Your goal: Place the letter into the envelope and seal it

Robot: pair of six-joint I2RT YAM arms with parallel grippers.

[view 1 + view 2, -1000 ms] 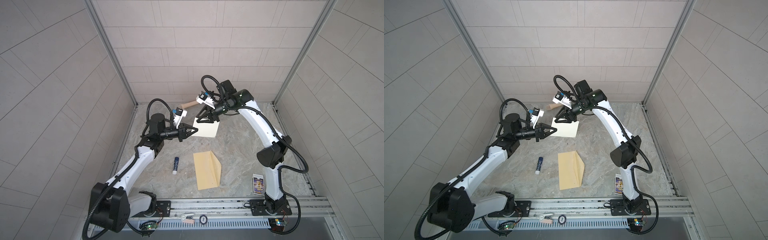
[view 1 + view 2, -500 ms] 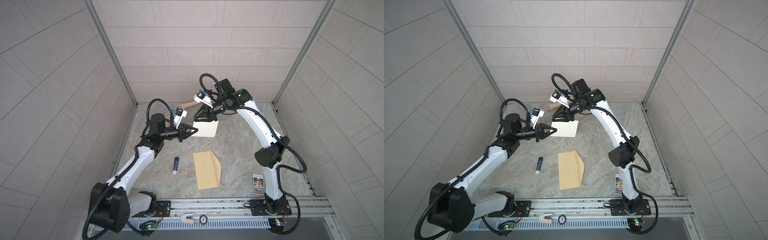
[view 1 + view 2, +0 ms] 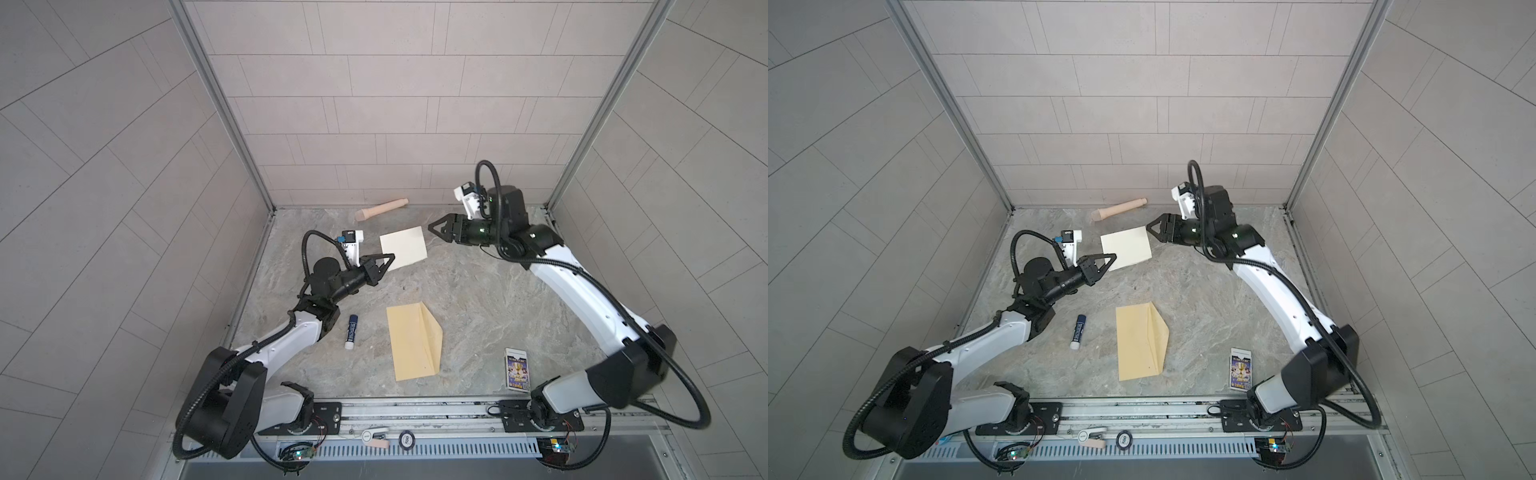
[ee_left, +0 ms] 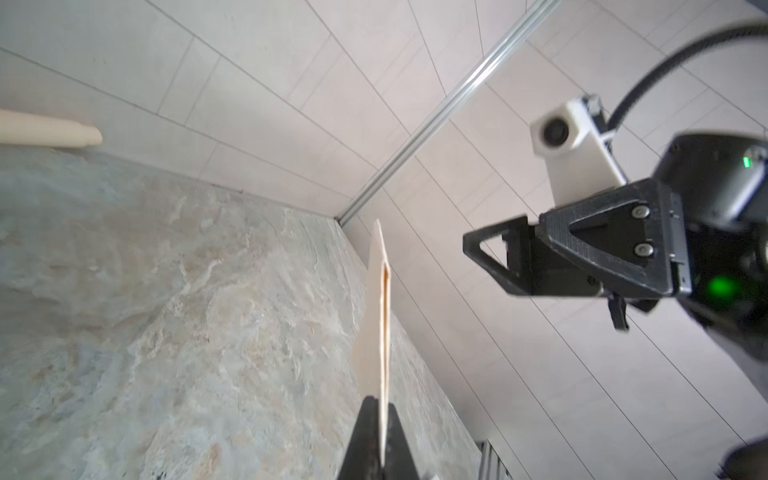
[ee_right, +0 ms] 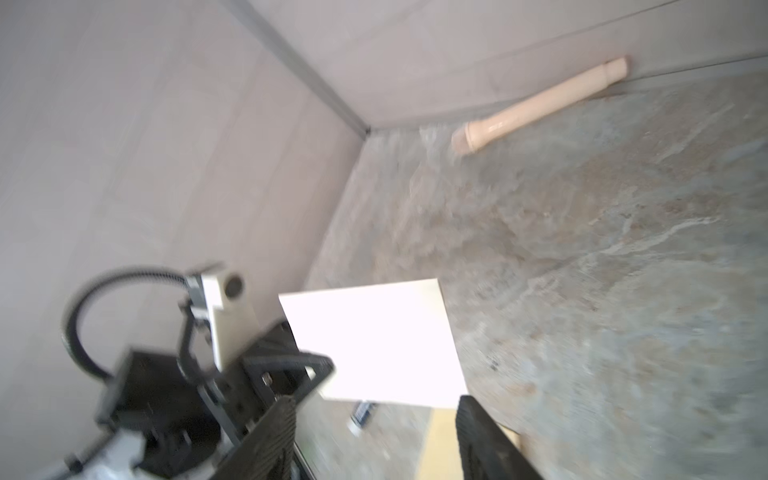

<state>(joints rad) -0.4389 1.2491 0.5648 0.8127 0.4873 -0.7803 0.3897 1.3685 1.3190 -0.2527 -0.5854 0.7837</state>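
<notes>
The letter (image 3: 404, 248) (image 3: 1126, 248) is a cream-white folded sheet held up off the table at the back. My left gripper (image 3: 386, 264) (image 3: 1108, 263) is shut on its near left corner; in the left wrist view the sheet (image 4: 376, 316) stands edge-on between the shut jaws. My right gripper (image 3: 434, 227) (image 3: 1152, 227) is open, a short way right of the letter and apart from it; the right wrist view shows the letter (image 5: 374, 340) ahead of the spread fingers (image 5: 482, 436). The yellow-tan envelope (image 3: 411, 340) (image 3: 1138, 341) lies flat mid-table, flap to the right.
A wooden peg (image 3: 380, 209) lies along the back wall. A blue-and-white glue stick (image 3: 351, 331) lies left of the envelope. A small printed card box (image 3: 516, 370) sits at the front right. The enclosure walls close in on three sides.
My right gripper has let go of the letter, opened wider and drawn back to the right. The left gripper still holds the sheet, which now sticks out free at its right side.
</notes>
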